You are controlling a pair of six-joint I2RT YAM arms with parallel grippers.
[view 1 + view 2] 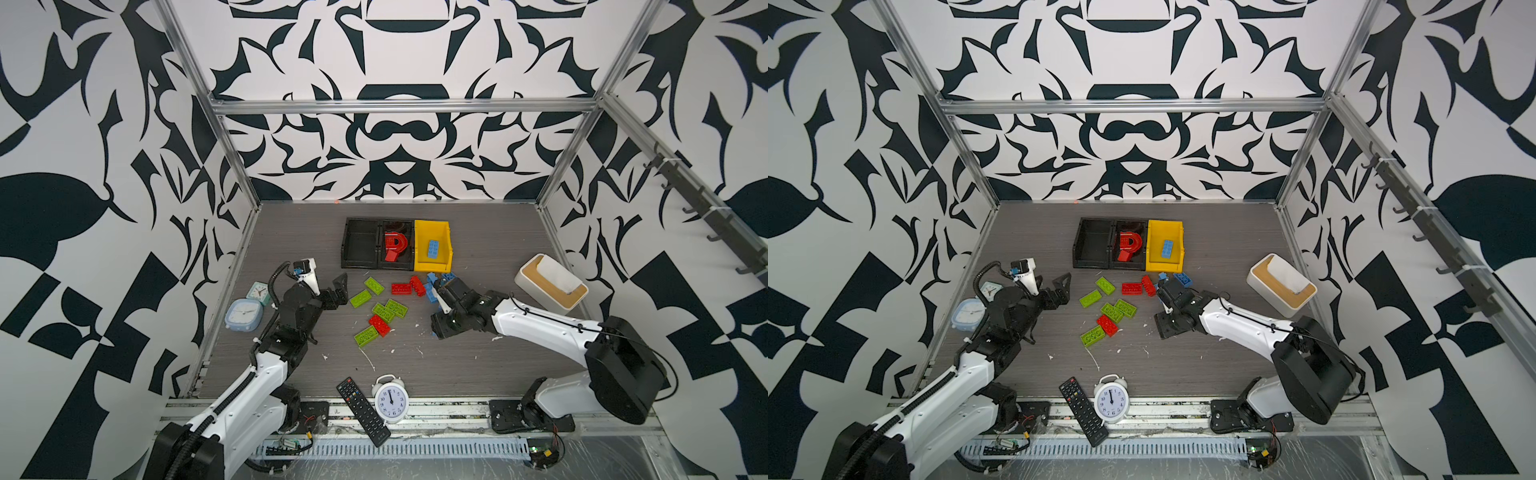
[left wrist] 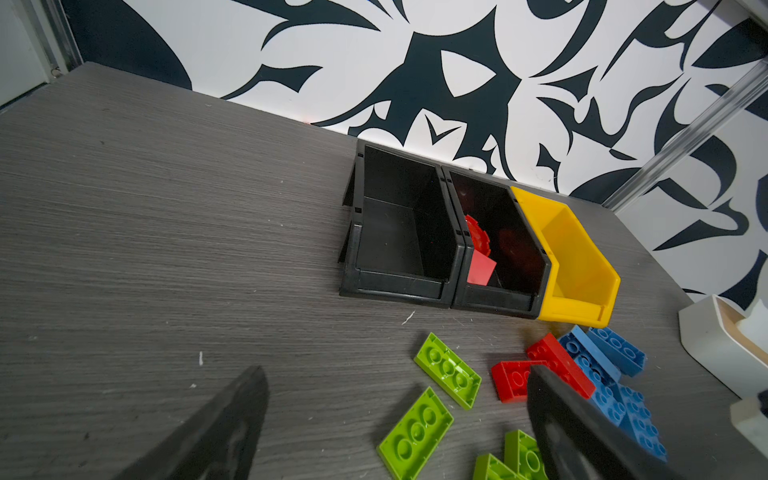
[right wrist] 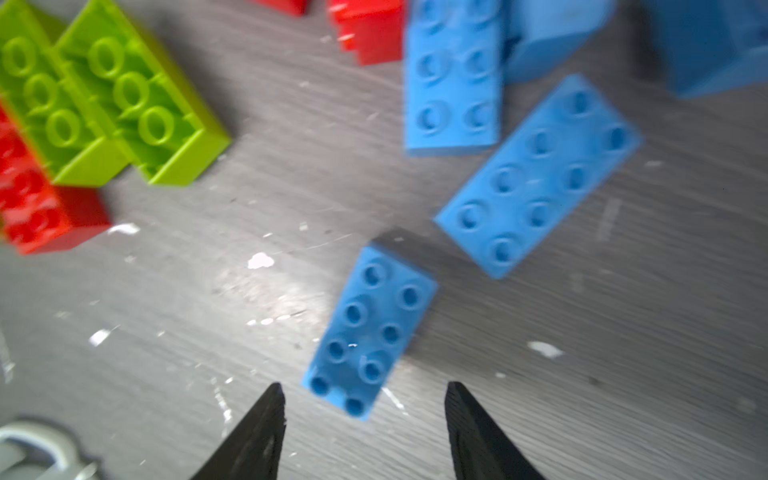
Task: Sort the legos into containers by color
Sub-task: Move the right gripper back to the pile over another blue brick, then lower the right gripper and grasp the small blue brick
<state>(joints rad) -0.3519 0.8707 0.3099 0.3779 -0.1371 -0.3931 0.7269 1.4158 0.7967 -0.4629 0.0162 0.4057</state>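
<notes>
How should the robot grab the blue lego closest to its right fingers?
Across its two long sides, from straight above: the blue lego lies flat, studs up, with bare table along both long sides. The open right gripper looks wide enough.

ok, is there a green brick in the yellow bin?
No, the yellow bin holds only one blue brick in a top view.

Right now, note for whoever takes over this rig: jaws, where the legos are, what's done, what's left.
Left gripper: jaws open, empty, beside the green bricks.
Right gripper: jaws open, straddling a loose blue brick, not gripping.
Done: red pieces in middle black bin; one blue lego in yellow bin.
Left: five green, three red bricks, several blue loose; left black bin empty.
</notes>
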